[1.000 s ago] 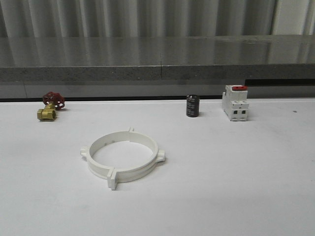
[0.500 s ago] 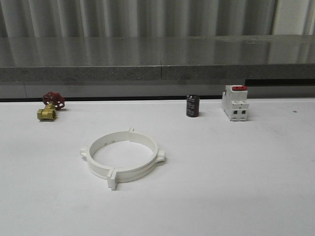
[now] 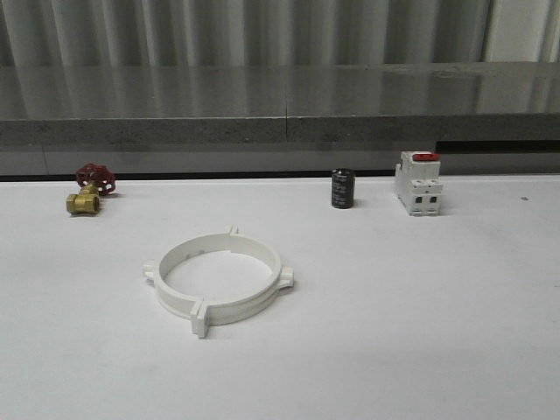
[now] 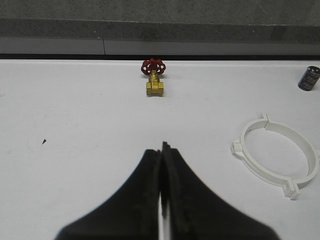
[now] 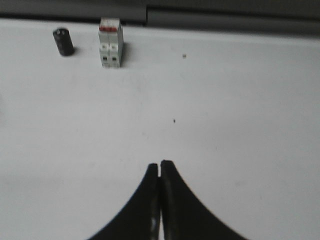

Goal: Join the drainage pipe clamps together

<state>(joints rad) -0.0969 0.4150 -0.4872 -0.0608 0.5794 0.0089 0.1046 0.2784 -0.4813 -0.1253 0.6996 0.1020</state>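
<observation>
Clamps: drainage pipe clamps [image 3: 219,278] lay joined as ring on counter [image 3: 420,332].
Left gripper [image 4: 162,150]: fingers pressed together, empty.
Right gripper [image 5: 160,167]: fingers pressed together, empty.

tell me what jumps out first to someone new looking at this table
The white drainage pipe clamps lie as a wide ring on the table's near-left middle. Along the far edge stand a brass valve with a red handwheel at left, and a dark capacitor beside a white breaker with a red top at right.
</observation>
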